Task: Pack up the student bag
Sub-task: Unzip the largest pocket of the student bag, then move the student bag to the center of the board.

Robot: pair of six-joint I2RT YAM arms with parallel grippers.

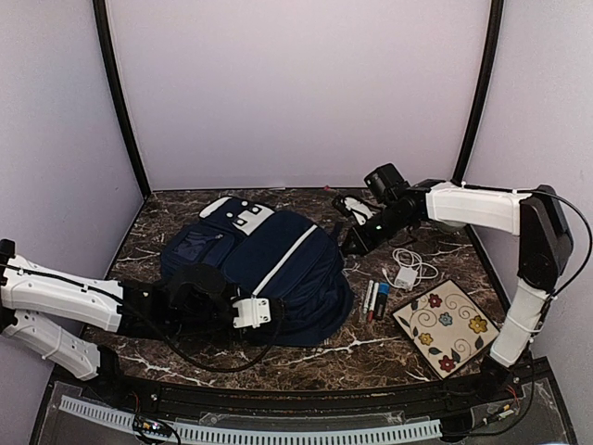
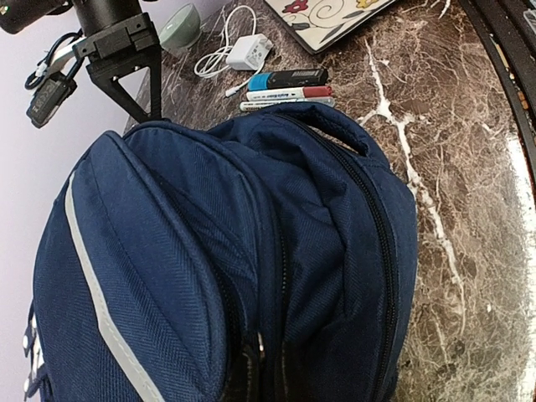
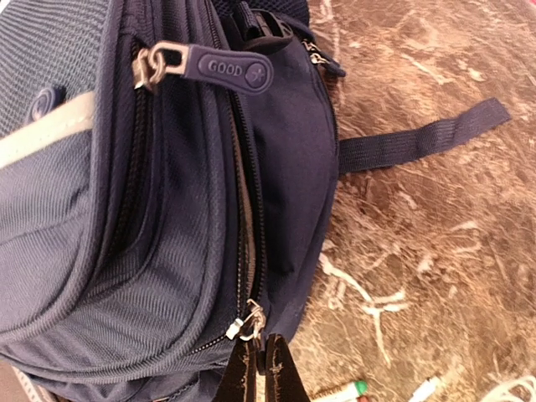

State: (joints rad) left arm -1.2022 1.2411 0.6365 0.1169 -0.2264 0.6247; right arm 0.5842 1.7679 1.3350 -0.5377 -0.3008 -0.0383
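Here, right tool (image 3: 261, 370) tight on zipper pull (image 3: 249, 323) of the student bag (image 3: 167, 209); left tool (image 1: 252, 312), opening indiscernible.

The left arm (image 1: 60, 295) and the right arm (image 1: 477, 209) are built of glossy white shell segments linked by matte black joints, and a thin black cable (image 1: 199, 363) trails loosely beside each. The left claw (image 1: 259, 312) is a white block with small dark screw holes on a black wrist. The right claw (image 3: 262, 352) has slim black fingers shaped as open triangular frames, under a boxy black camera housing (image 1: 384, 179), with a tiny green light (image 1: 384, 225) on its wrist.
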